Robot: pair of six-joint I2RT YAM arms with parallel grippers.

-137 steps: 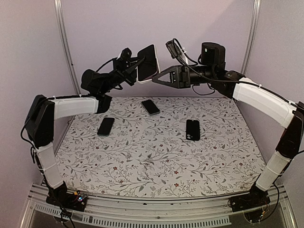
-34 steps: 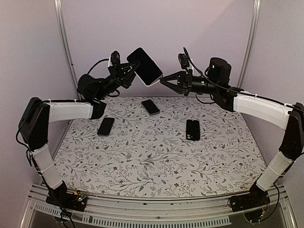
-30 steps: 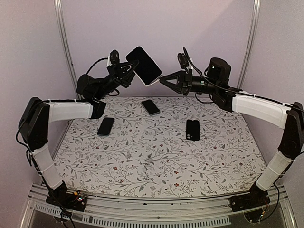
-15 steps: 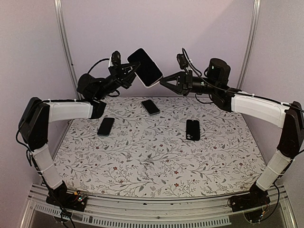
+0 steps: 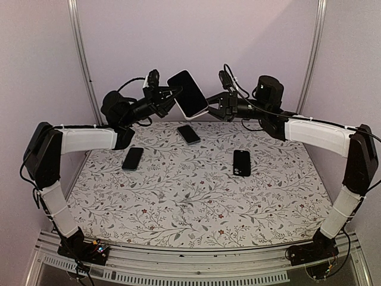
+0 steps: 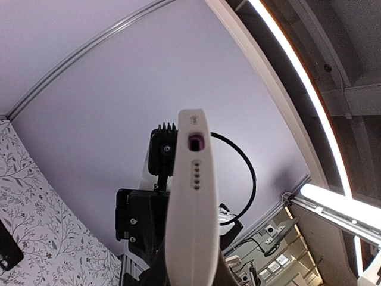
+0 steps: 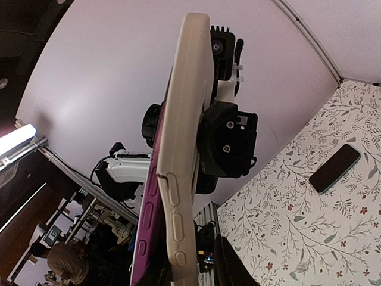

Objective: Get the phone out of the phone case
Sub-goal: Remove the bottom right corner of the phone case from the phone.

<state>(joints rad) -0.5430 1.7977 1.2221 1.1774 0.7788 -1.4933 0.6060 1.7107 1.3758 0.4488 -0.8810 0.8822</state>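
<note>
The flowered table (image 5: 196, 196) fills the floor of the booth, and both arms meet high over its far edge. The left arm (image 5: 89, 137) carries the phone (image 5: 188, 94) up there, tilted, its dark screen facing the overhead camera. The left gripper (image 5: 171, 99) is clamped on the phone case (image 7: 187, 119). Half a second back the right gripper (image 5: 211, 109) was already at the phone's lower right corner. Now its tips are at the lower right edge, though I cannot tell whether they are pinching or parted.

On the cloth lie the left spare phone (image 5: 133, 158), the back spare phone (image 5: 189, 134) and the right spare phone (image 5: 241, 162), well apart.

Only the wrist cameras show the case edge-on. The right one shows a pale shell with moulded side buttons (image 7: 177, 226) and a purple phone body behind its lip. The left one shows the port cutout (image 6: 194, 142) above a row of small holes (image 6: 194, 176).
</note>
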